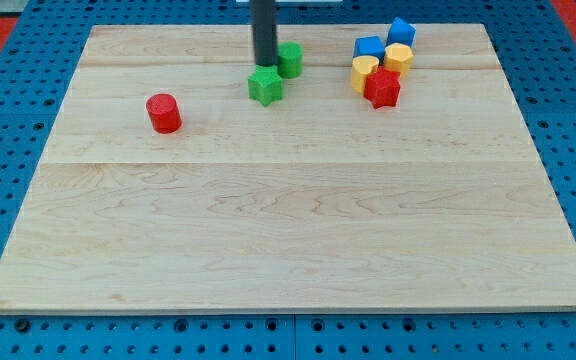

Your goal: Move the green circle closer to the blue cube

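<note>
My tip [265, 64], a bare rod holding nothing, touches the green circle [289, 59] at its right; the blue cube [369, 47] stands farther right.

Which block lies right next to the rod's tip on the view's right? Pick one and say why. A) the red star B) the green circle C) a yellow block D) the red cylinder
B: my tip stands just left of the green circle, with the green star right below it; the red cylinder sits far off to the view's left.
</note>
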You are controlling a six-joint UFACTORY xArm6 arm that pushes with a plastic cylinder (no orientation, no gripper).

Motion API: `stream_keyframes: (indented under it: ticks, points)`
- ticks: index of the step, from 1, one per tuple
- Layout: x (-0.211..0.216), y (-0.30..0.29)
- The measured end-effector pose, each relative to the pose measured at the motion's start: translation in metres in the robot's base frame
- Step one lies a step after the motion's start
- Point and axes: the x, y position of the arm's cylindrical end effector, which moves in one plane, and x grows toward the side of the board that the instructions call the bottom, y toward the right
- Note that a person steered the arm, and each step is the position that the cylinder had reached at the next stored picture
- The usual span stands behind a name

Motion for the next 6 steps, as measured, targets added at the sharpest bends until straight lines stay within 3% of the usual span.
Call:
stream_keyframes:
  ticks: [1,3,4,5,6]
  points:
    - [0.000,0.031]
    - [-0.022,-0.008]
    - [-0.029,0.036]
    - [-0.028,0.041]
    - [-0.011,-0.033]
